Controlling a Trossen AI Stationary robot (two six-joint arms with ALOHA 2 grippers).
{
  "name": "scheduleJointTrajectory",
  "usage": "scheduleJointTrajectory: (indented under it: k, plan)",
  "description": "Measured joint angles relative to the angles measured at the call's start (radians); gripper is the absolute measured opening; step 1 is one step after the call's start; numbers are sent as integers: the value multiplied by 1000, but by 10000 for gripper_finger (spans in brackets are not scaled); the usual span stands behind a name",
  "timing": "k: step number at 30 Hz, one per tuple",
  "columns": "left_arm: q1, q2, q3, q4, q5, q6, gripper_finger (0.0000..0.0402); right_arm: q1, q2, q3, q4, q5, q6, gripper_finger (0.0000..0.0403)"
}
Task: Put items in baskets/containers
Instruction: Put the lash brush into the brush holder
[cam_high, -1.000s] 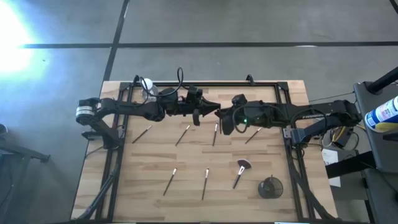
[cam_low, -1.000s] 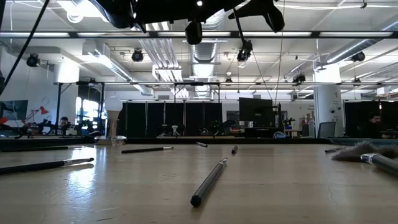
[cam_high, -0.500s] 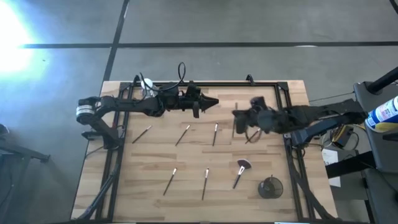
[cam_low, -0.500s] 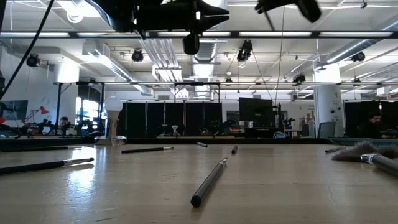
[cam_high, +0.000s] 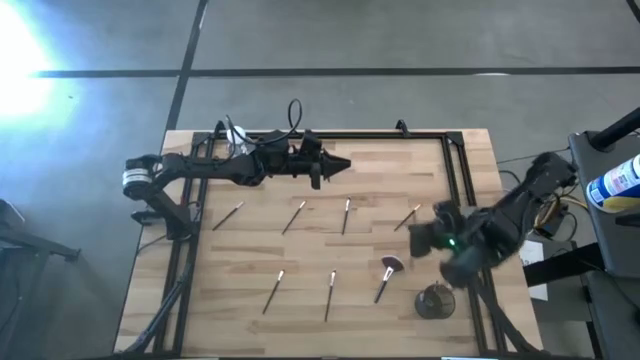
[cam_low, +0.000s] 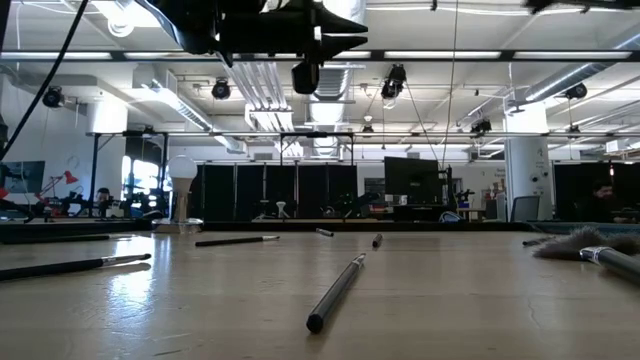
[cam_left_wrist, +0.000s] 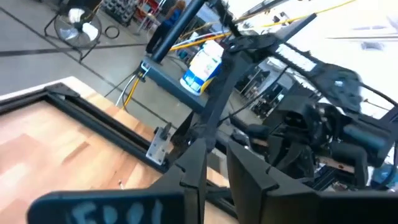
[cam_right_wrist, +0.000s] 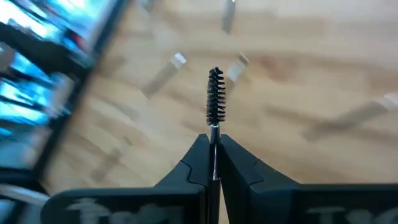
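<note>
While the right gripper (cam_right_wrist: 212, 163) pinches a spoolie brush (cam_right_wrist: 215, 98) between pressed jaws, bristles pointing straight out ahead, the dark cup (cam_high: 435, 300) sits on the near side of it by the tabletop's near right corner. Probably the brush must tip upright over it. Other brushes (cam_high: 294, 216) lie scattered on bare wood. The left gripper (cam_high: 335, 165) waits, jaws slightly open, near the far edge.

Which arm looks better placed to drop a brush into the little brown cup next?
The right, most likely. Its tool is shut on a spoolie brush and hangs short of the cup at the table's near right corner. The left tool is across the table at the far edge.
</note>
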Motion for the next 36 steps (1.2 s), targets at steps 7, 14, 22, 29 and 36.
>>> scheduleJointTrajectory:
  k: [7, 14, 22, 29, 36]
  plan:
    - [0, 1, 0, -15, 0, 18, 55, 216, 145, 75, -236, -73, 180, 12]
    - [0, 1, -2, -33, 0, 19, 55, 305, 268, 65, -233, -62, 151, 12]
    - [-1, 1, -2, -33, 0, 21, 55, 361, 395, 60, -220, -76, 121, 12]
    - [-2, 1, -2, -33, -1, 23, 55, 394, 468, 58, -169, -78, 111, 12]
    - [-2, 1, -2, -42, -23, 56, 55, 412, 473, 54, -165, -89, 103, 13]
